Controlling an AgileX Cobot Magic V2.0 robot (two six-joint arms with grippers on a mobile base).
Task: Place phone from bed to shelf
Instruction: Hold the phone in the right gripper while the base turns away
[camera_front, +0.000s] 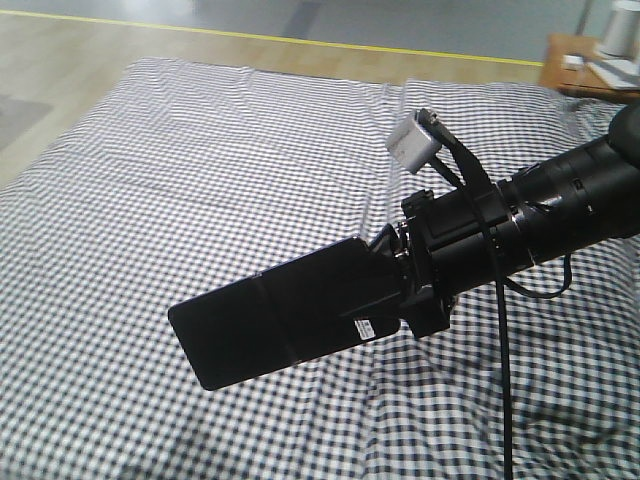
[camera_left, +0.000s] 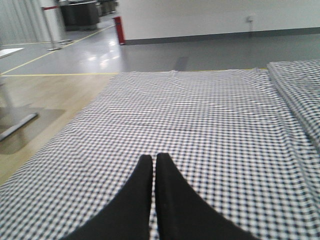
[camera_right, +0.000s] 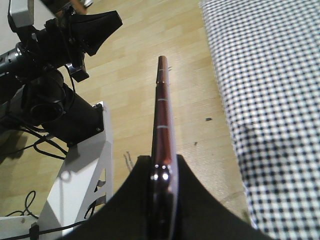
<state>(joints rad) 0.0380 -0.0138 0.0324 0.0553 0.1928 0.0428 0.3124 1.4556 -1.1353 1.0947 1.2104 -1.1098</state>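
The phone (camera_front: 280, 320), a thin glossy black slab with a centre crease and a small white sticker, hangs in the air above the bed (camera_front: 200, 150). My right gripper (camera_front: 388, 290) is shut on its right end. In the right wrist view the phone (camera_right: 162, 110) shows edge-on with a pinkish rim, clamped between the black fingers (camera_right: 192, 200) of the right gripper (camera_right: 162, 161), over wooden floor beside the bed (camera_right: 270, 100). My left gripper (camera_left: 153, 158) is shut with nothing in it, pointing level toward the checked sheet (camera_left: 200, 115). The shelf is out of view.
A reddish-brown nightstand (camera_front: 590, 65) stands beyond the bed's far right corner. A yellow floor line (camera_front: 250, 38) runs past the bed's far edge. The robot's white base (camera_right: 80, 185) and left arm (camera_right: 65, 35) stand on the wooden floor left of the bed.
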